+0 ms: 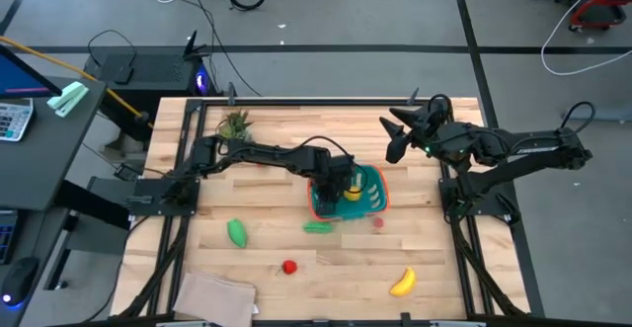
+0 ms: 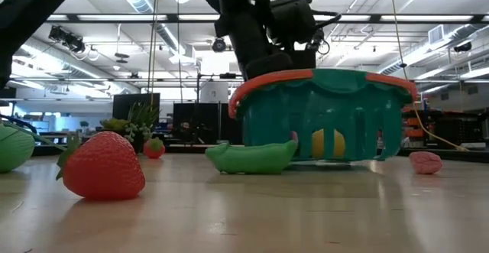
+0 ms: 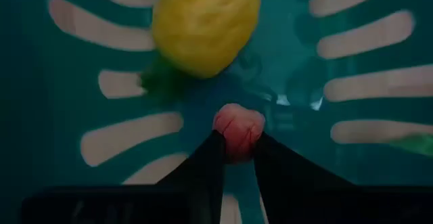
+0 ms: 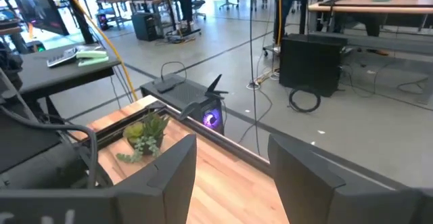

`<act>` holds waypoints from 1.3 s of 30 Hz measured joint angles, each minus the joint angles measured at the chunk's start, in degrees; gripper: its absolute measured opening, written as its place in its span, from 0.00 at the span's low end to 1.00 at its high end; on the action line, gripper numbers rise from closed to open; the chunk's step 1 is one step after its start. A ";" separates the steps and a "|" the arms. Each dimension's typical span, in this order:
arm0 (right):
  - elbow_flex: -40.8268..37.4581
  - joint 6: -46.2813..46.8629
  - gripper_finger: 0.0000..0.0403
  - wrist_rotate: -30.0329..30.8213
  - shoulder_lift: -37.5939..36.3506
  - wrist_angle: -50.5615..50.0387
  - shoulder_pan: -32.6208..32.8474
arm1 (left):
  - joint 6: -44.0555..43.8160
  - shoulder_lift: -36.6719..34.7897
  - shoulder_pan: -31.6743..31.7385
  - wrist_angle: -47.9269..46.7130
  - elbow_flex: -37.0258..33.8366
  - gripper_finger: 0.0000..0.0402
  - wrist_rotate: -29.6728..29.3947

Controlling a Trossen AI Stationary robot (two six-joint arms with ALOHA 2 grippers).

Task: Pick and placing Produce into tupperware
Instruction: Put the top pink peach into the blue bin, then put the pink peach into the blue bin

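Observation:
The teal tupperware [image 1: 373, 201] with an orange-red rim stands mid-table. My left gripper [image 1: 344, 183] reaches down into it and is shut on a small pink-red round piece [image 3: 238, 128]. A yellow chunk [image 3: 205, 24] lies on the basket floor just beyond it. In the low view the basket wall [image 2: 321, 115] hides the fingertips. A green pod [image 1: 318, 226] lies against the basket's near side. My right gripper [image 1: 397, 135] hangs open and raised at the far right, holding nothing. My left gripper pinches the pink-red piece by its two sides [image 3: 223, 137] between its fingertips [image 3: 211, 158]. The fingers slant steeply down from above into the basket. The piece sits at the fingers' free ends over the slotted floor; whether it rests on the floor I cannot tell.
On the table lie a green piece [image 1: 237, 232], a red strawberry [image 1: 289, 266], a banana [image 1: 402, 284] and a pink piece [image 1: 378, 222]. A tan cloth [image 1: 212, 295] covers the near left corner. A potted plant [image 1: 234, 124] stands far left.

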 joint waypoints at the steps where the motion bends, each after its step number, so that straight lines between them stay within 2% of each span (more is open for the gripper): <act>1: 0.00 0.35 0.48 -0.02 0.00 -0.11 0.02 | 0.02 0.00 0.00 0.48 0.00 0.21 0.02; 7: 0.00 0.45 0.48 -0.23 0.00 -0.78 0.02 | 1.48 -1.53 0.11 0.59 -0.04 0.35 -0.52; 10: 0.00 -0.17 0.48 -2.32 0.00 -0.92 0.02 | 1.76 -2.17 0.11 0.44 -0.03 0.44 -1.65; 14: 0.00 0.86 0.48 -9.45 0.00 -2.73 0.02 | 1.96 -2.91 0.22 -2.07 1.53 0.53 -2.10; 17: 0.00 5.55 0.48 -17.63 -0.17 -7.40 0.09 | 2.23 -2.95 0.38 -4.92 5.01 0.57 -2.14; 19: 0.00 9.50 0.47 -23.69 -0.45 -12.09 0.53 | 3.37 -2.95 0.62 -8.14 8.51 0.58 -2.15; 24: 0.00 21.18 0.45 -34.00 -0.82 -25.10 3.83 | 5.76 -3.04 1.38 -11.57 18.35 0.56 -2.32; 32: -0.52 38.21 0.40 -39.73 1.96 -33.38 15.10 | 6.03 -3.21 5.12 -19.03 36.52 0.55 -3.78; 39: -2.26 45.98 0.43 -39.66 11.26 -33.32 22.58 | 5.60 -12.39 9.86 -19.05 34.14 0.55 -5.72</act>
